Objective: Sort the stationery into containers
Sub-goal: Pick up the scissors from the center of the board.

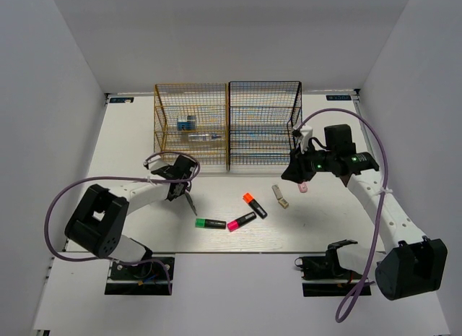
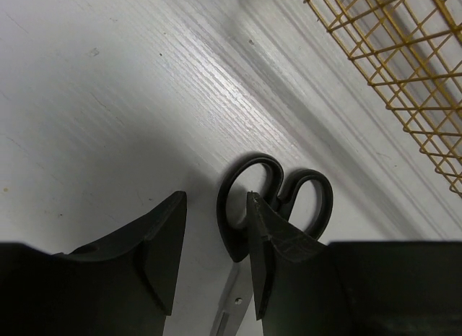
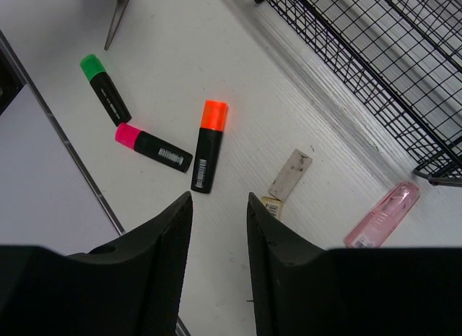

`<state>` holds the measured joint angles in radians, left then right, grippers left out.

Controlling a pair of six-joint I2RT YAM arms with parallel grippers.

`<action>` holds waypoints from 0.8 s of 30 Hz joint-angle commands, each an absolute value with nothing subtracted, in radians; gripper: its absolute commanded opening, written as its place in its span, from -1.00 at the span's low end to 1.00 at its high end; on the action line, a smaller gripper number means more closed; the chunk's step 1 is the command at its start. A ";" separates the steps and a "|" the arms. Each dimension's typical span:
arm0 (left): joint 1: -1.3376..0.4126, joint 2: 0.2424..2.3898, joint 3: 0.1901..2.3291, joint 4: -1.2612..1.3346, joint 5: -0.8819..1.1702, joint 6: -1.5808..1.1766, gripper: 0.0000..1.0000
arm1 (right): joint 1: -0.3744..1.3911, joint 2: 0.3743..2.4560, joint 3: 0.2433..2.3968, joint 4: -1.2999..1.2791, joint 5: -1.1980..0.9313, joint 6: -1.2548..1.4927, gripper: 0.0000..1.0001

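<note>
The left gripper (image 2: 214, 220) hangs with its jaws released, straddling one handle loop of the scissors (image 2: 278, 195). They lie flat on the table (image 2: 86, 97) at lower centre of the left wrist view, the blade running down out of frame between the fingers. The finger (image 2: 267, 264) at lower right of that frame overlaps the handles, so a close from here may catch only the loop's rim, and the scissors could then pivot, swing open or slip out on the lift. The golden-yellow rack (image 2: 404, 69) fills the upper right corner, near enough that a dangling blade may snag its wires. In the right wrist view the right gripper (image 3: 219, 206) is likewise spread and holds nothing. The beige piece (image 3: 290, 173) lies just right of its tips and the orange highlighter (image 3: 208, 144) just above them, with the pink highlighter (image 3: 151, 147) and green highlighter (image 3: 105, 90) close together toward the upper left. The pink piece (image 3: 382, 214) sits by the foot of the black rack (image 3: 375, 69), where the wire may block a finger
</note>
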<state>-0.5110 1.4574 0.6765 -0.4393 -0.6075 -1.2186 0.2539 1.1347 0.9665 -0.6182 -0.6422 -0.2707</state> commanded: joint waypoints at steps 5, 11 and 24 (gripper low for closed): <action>-0.529 1.519 0.761 -0.557 -0.620 -1.221 -0.01 | 0.238 1.100 0.962 -0.595 -0.681 -0.279 -0.20; -0.532 1.551 0.801 -0.695 -0.606 -1.203 -0.01 | 0.221 1.081 0.959 -0.594 -0.696 -0.273 -0.20; -0.543 1.416 0.649 -0.716 -0.604 -1.206 -0.25 | 0.199 1.066 0.960 -0.592 -0.722 -0.262 -0.20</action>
